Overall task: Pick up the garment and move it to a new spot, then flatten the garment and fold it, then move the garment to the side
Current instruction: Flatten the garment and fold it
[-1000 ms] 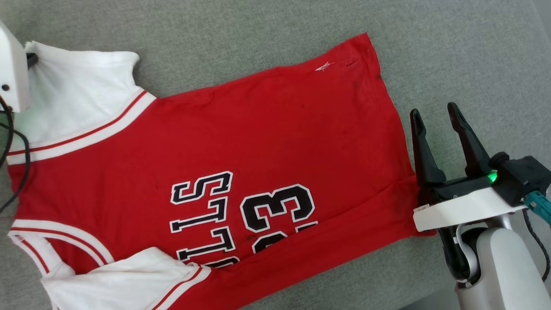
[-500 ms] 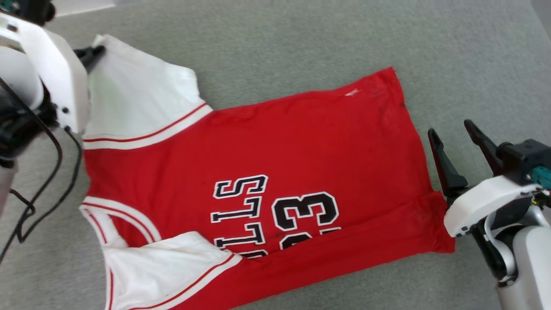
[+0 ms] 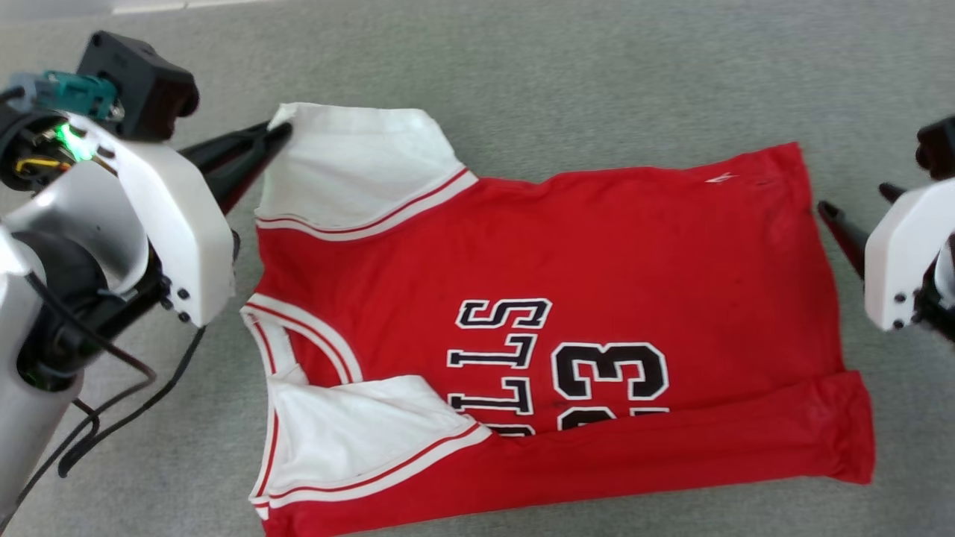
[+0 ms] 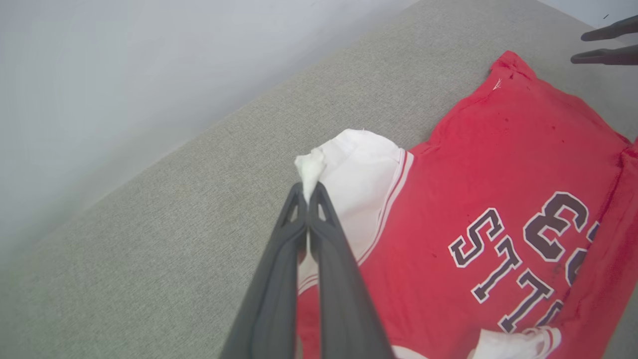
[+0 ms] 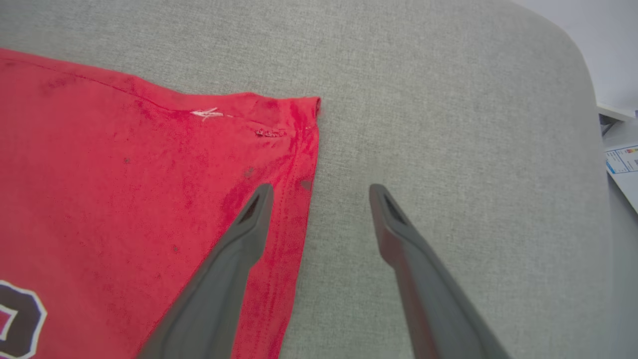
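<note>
Pinching the white sleeve (image 3: 351,164), the left gripper (image 3: 280,133) keeps the garment (image 3: 597,253) spread mid-cushion (image 3: 597,74). The right gripper (image 5: 321,192), jaws apart, has shifted along the hem (image 5: 305,149) toward its far corner, likely readying another fold.

The garment (image 3: 634,246) is matt cloth (dark-flecked in places); the grey surface (image 3: 597,74) is coarse weave.

Grey woven fabric surface (image 3: 597,74), evenly lit. A plain pale area (image 4: 99,75) lies beyond the surface's edge. A printed sheet (image 5: 620,162) lies just past its rounded corner.
</note>
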{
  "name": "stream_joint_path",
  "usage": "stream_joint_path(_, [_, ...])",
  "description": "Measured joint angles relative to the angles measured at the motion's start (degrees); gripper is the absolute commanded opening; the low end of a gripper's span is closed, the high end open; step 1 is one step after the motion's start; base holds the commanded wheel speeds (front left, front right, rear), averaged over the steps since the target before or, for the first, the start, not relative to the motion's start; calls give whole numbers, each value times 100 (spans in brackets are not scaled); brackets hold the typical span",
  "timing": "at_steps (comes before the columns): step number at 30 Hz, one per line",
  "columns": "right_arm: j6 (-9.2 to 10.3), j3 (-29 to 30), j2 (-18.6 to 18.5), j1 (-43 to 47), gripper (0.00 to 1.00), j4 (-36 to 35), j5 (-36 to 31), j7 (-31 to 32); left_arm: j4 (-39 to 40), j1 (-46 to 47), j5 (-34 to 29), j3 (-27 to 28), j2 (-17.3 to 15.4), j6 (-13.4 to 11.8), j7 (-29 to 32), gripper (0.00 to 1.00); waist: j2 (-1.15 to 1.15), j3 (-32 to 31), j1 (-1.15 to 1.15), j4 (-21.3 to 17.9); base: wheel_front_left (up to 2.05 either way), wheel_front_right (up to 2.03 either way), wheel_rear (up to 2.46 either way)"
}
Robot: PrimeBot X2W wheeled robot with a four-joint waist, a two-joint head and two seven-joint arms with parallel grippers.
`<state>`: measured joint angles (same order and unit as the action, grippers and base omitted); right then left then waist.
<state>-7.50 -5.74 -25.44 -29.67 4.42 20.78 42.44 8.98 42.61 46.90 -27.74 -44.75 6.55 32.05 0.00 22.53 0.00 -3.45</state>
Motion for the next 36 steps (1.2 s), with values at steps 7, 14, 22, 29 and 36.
stream_joint_path(7, [-1, -166, -254, -765, 100, 683, -120, 590, 643, -282, -45, -3, 41, -103, -259, 0, 0, 272, 0, 383, 0, 0, 0])
stream_joint_path(14, [0, -285, -270, -1158, 100, 1301, -235, 679, 938, -391, -145, -87, 108, -119, -433, 0, 0, 517, 0, 750, 0, 0, 0])
stream_joint_path(22, [11, -545, -439, -1215, 100, 1668, -207, 775, 971, -464, -227, -216, 177, -102, -510, 0, 0, 644, 0, 972, 0, 0, 0])
stream_joint_path(29, [-1, -658, -399, -1221, 0, 1897, -138, 436, 800, -589, -204, -236, 177, -111, -608, 0, 0, 522, 0, 932, 0, 0, 0])
stream_joint_path(36, [-1, -580, -370, -1152, 0, 1981, 138, -58, 561, -883, -118, -105, 158, -266, -855, 0, 0, 147, 0, 793, 0, 0, 0])
